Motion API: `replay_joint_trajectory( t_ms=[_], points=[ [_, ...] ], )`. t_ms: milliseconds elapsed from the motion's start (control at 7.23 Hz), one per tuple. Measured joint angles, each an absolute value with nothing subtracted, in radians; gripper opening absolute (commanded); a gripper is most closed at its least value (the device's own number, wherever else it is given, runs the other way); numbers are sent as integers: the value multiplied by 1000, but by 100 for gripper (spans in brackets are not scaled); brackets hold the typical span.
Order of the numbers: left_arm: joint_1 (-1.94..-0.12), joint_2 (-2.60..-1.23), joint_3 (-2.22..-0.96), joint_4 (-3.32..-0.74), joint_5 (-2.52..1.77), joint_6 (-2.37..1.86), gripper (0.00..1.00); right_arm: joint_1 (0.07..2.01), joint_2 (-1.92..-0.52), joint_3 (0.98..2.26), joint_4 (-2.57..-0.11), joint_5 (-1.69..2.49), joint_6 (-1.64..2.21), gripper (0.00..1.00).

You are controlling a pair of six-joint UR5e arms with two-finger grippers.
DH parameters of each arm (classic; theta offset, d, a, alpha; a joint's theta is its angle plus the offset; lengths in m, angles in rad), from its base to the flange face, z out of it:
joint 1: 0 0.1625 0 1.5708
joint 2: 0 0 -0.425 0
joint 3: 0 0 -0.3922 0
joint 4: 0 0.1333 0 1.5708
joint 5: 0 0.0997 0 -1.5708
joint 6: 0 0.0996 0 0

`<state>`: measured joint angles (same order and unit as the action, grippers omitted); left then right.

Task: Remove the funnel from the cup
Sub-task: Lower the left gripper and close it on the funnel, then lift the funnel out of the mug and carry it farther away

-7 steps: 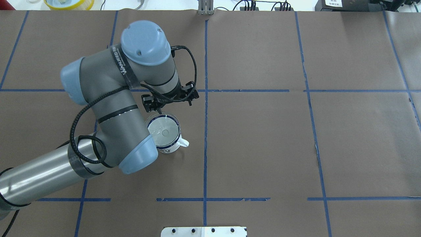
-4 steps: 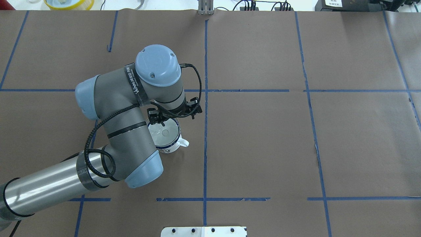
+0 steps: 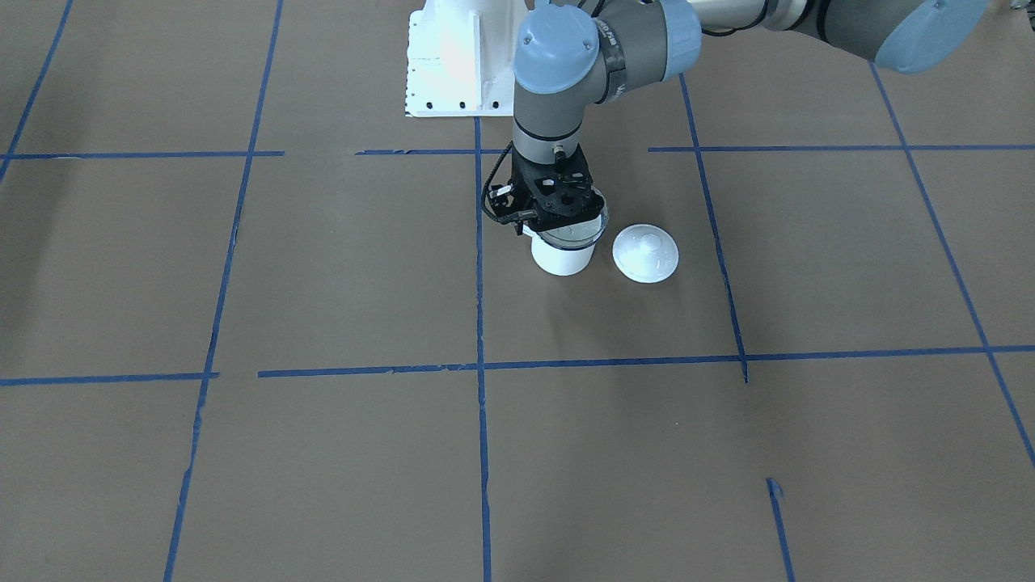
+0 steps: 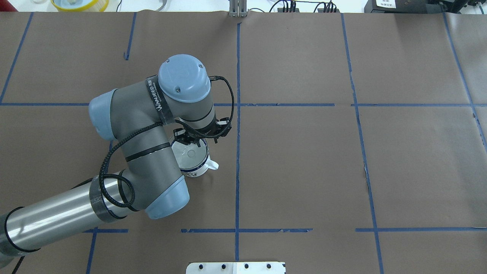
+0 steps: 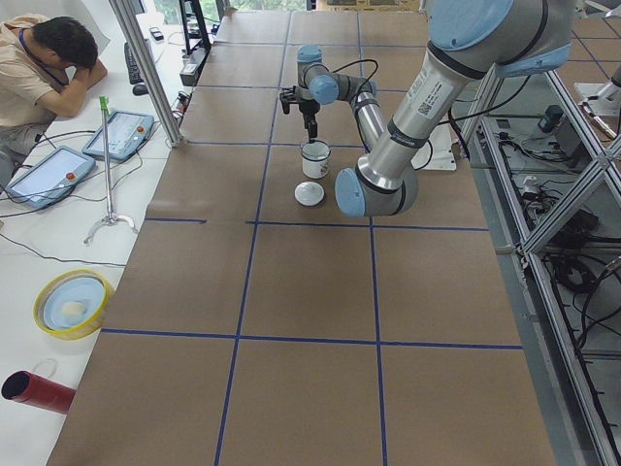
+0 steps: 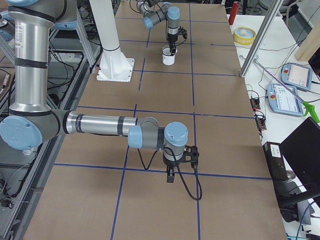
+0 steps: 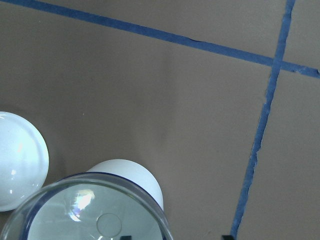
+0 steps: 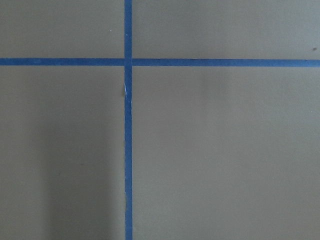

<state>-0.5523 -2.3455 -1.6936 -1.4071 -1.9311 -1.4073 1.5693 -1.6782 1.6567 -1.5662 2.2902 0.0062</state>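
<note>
The cup (image 3: pixel 563 259) is a white mug with a dark blue rim, standing upright on the brown table. The clear funnel (image 3: pixel 576 233) sits in its mouth. My left gripper (image 3: pixel 556 217) hangs point-down over the funnel's edge on the side of the cup's handle. In the left wrist view the funnel (image 7: pixel 95 215) fills the lower left above the cup (image 7: pixel 131 172). Two dark fingertips show apart at that view's bottom edge with the funnel's rim between them, so the gripper is open. My right gripper (image 6: pixel 170 176) hangs over bare table far away, and it is open.
A white domed lid (image 3: pixel 645 252) with a knob lies on the table beside the cup. The white robot base (image 3: pixel 453 56) stands at the table's edge. A person (image 5: pixel 44 68) sits at a side desk with tablets. A yellow bowl (image 5: pixel 73 303) lies off the table.
My left arm swung in towards the cup and came down. Its gripper moved from just beyond the cup's far rim to directly at the funnel's rim.
</note>
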Motion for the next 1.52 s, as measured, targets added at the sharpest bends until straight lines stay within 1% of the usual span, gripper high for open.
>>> replay_joint_trajectory(
  t_ms=[277,553,692,969,1107,1245,1384,1522],
  points=[
    [-553,-2345,-1698,-1404,-1930,-1406,0,1569,-1678,1657,-1566,2290,6,100],
    [-563,-2345,-1729,-1389,-1930,-1404,0,1569,-1678,1657,-1566,2290,6,100],
    [-581,-2346,-1776,-1351,-1930,-1403,0,1569,-1678,1657,-1566,2290,6,100],
    [-633,-2350,-1912,-1235,-1929,-1419,0,1569,-1678,1657,-1566,2290,6,100],
    [-671,-2350,-1951,-1223,-1918,-1486,0,1569,-1678,1657,-1566,2290,6,100],
    [-699,-2346,-1961,-1271,-1870,-1608,0,1569,-1678,1657,-1566,2290,6,100],
    [-717,-2317,-1956,-1397,-1785,-1757,0,1569,-1678,1657,-1566,2290,6,100],
    [-731,-2262,-1933,-1578,-1699,-1896,0,1569,-1678,1657,-1566,2290,6,100]
  ],
)
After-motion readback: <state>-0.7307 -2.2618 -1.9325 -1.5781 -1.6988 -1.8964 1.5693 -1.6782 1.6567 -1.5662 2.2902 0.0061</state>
